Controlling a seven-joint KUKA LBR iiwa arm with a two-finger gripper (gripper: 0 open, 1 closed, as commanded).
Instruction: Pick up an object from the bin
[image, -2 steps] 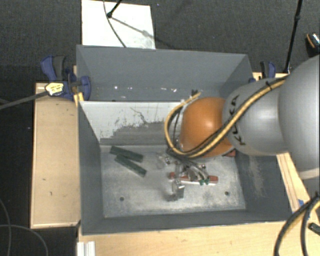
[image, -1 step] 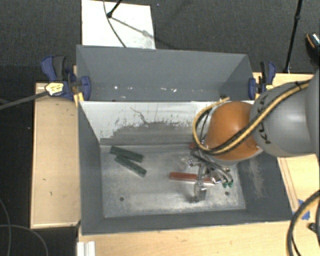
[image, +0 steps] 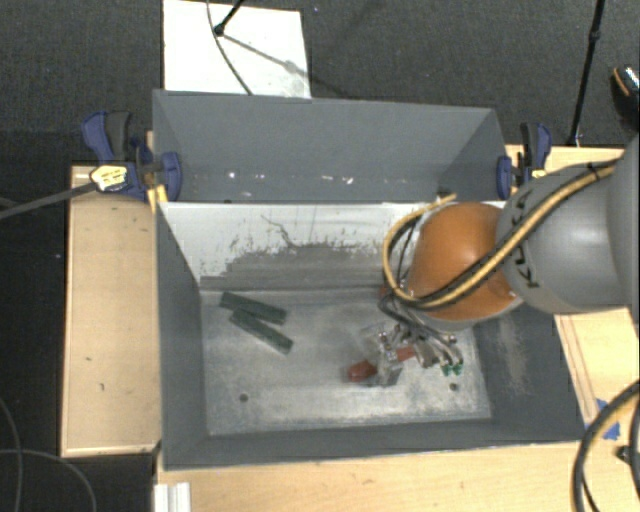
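Observation:
My gripper (image: 392, 366) is down at the bin floor, right of centre, under the arm's orange cover. A small reddish-brown object (image: 361, 372) lies on the floor right at its fingertips, on their left side; another reddish bit (image: 404, 353) shows among the fingers. Whether the fingers close on it is hidden. A small dark green bit (image: 453, 370) lies just to the right of the gripper. Two dark green flat bars (image: 257, 316) lie side by side on the floor at the left.
The bin's sloped walls rise on all sides; the back wall is scratched. The arm and its cables cover the bin's right part. Bare floor lies between the green bars and the gripper.

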